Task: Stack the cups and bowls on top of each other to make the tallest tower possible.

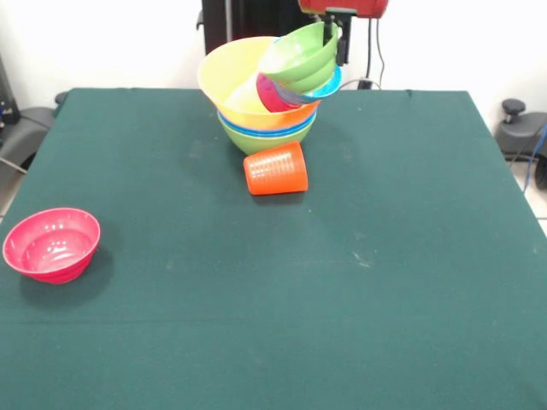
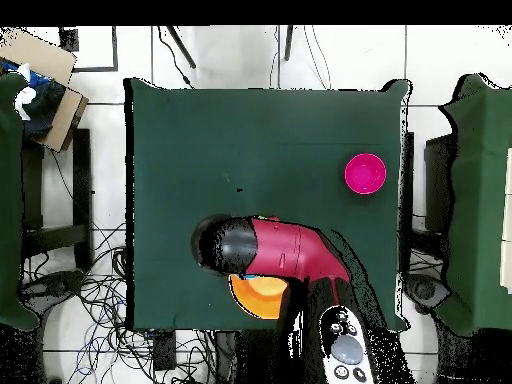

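The tower (image 1: 267,115) stands at the far middle of the table: a green bowl (image 1: 261,141) lowest, blue rims above it, and a wide orange-yellow bowl (image 1: 232,75) on top. Inside that bowl lean a magenta piece (image 1: 271,92), a light-blue bowl (image 1: 323,86) and a steeply tilted green bowl (image 1: 299,53). My gripper (image 1: 338,43) hangs right at the tilted green bowl's upper rim. A ribbed orange-red cup (image 1: 276,169) lies on its side just in front of the tower. A pink-red bowl (image 1: 51,244) (image 2: 365,174) sits upright far off. From overhead the arm (image 2: 285,250) hides all but the orange-yellow bowl's edge (image 2: 260,298).
The dark green table (image 1: 342,282) spreads wide between the fallen cup and the pink-red bowl. A cardboard box (image 2: 40,60) and loose cables (image 2: 90,300) lie on the floor beside the table.
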Controlling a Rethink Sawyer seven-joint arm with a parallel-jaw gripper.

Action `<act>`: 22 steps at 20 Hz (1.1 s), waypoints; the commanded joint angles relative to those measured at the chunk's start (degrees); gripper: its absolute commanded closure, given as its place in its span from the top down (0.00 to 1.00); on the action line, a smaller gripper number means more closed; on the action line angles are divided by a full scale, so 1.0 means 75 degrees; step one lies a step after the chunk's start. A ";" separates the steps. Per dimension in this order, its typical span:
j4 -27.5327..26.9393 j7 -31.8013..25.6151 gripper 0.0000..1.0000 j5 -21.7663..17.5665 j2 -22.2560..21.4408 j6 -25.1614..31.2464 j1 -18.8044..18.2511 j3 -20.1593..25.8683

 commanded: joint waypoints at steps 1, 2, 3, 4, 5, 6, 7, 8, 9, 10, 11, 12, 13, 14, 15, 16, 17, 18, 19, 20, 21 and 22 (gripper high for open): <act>0.0443 0.1211 0.00 0.0192 -0.0165 0.0357 0.0271 -0.0047; 0.0457 0.1220 0.00 0.0211 -0.0241 0.0437 0.0309 -0.0090; 0.0438 0.1207 0.00 0.0223 -0.0264 0.0494 0.0321 -0.0107; 0.0419 0.1195 0.00 0.0235 -0.0287 0.0551 0.0333 -0.0124; 0.0421 0.1169 0.00 0.0247 -0.0287 0.0545 0.0330 -0.0126; 0.0429 0.1144 0.00 0.0265 -0.0291 0.0549 0.0325 -0.0125; 0.0444 0.1131 0.00 0.0276 -0.0299 0.0544 0.0333 -0.0129; 0.0464 0.1115 0.00 0.0291 -0.0352 0.0600 0.0339 -0.0140; 0.0485 0.1094 0.00 0.0309 -0.0408 0.0666 0.0341 -0.0146; 0.0502 0.1086 0.00 0.0323 -0.0470 0.0732 0.0354 -0.0161; 0.0500 0.1083 0.00 0.0322 -0.0530 0.0812 0.0372 -0.0184; 0.0505 0.1096 0.00 0.0319 -0.0578 0.0860 0.0398 -0.0202; 0.0511 0.1108 0.00 0.0317 -0.0625 0.0908 0.0425 -0.0219; 0.0498 0.1151 0.00 0.0311 -0.0638 0.0942 0.0471 -0.0241; 0.0485 0.1196 0.00 0.0314 -0.0635 0.0955 0.0512 -0.0255; 0.0487 0.1259 0.00 0.0317 -0.0641 0.0953 0.0567 -0.0276; 0.0456 0.1311 0.00 0.0304 -0.0629 0.0962 0.0615 -0.0296; 0.0462 0.1354 0.00 0.0328 -0.0612 0.0946 0.0652 -0.0294; 0.0418 0.1399 0.00 0.0341 -0.0550 0.0918 0.0694 -0.0295; 0.0441 0.1445 0.00 0.0385 -0.0522 0.0859 0.0743 -0.0304; 0.0456 0.1489 0.00 0.0416 -0.0501 0.0811 0.0792 -0.0319; 0.0492 0.1538 0.00 0.0439 -0.0518 0.0783 0.0865 -0.0348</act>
